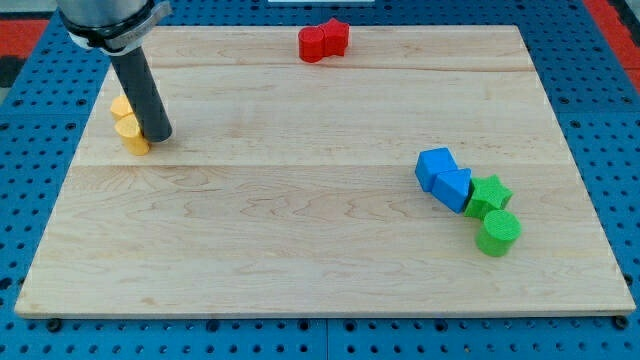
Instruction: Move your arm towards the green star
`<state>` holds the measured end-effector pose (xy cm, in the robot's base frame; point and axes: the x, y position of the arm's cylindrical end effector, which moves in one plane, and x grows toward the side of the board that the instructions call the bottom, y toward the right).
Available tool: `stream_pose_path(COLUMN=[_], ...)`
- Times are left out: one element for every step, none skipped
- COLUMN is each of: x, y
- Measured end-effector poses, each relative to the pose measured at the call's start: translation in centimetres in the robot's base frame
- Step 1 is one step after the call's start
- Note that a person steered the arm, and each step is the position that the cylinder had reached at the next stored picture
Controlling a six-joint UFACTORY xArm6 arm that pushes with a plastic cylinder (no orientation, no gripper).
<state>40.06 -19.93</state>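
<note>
Rod only, no gripper fitted, so nothing to spread or pinch; my tip (158, 136) sat touching a yellow block (127, 124) at the desk's (300, 230) left. Green star (489, 194) lay far right, between blue blocks (444, 178) and green cylinder (497, 232); I judged a straight diagonal sweep best

Green star (489, 194) & green cylinder (497, 232); 2 blue blocks (445, 178); red (323, 41), yellow (126, 122) blocks; pale wood board (300, 220).

Two blue blocks (444, 177), two green (492, 212), two red (322, 41), two yellow (127, 123).
</note>
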Motion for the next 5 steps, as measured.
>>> stream_pose_path(x=[0.0,0.0,0.2,5.7,12.7], y=[-1.0,-1.1,0.2,6.9,13.8])
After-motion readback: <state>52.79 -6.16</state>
